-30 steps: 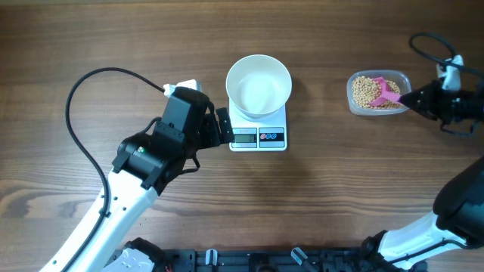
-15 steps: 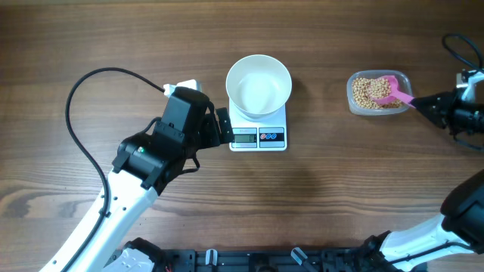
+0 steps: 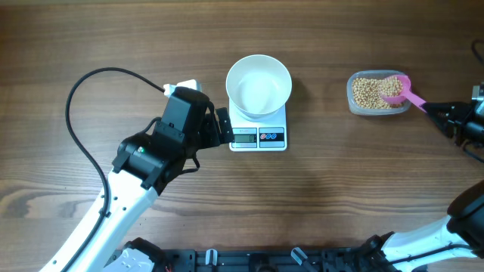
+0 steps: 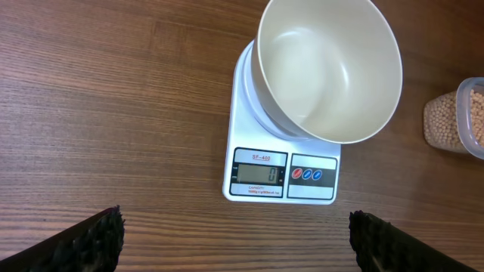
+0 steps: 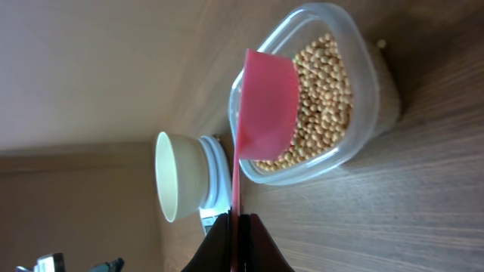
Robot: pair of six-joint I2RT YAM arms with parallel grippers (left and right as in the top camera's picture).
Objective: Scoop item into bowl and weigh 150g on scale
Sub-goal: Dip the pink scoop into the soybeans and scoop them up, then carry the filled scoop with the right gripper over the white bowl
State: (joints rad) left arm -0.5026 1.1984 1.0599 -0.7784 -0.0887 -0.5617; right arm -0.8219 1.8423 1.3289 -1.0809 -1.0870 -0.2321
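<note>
Soybeans [image 3: 369,92] by the table's [image 3: 340,189] right edge I judge hard, light, roll-prone; my right tool [image 3: 435,109] pinches the pink scoop [image 3: 396,86] by its handle end, left tool [image 3: 224,127] spread.

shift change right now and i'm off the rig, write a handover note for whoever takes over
Left claw: open, empty, beside the scale.
Right claw: shut on the pink scoop by its handle, scoop head over the beans in the clear container.
Empty bowl sits on the scale; display reads 0.
Done: scoop grasped, bowl placed.
To do: scoop beans into the bowl until 150 g.
</note>
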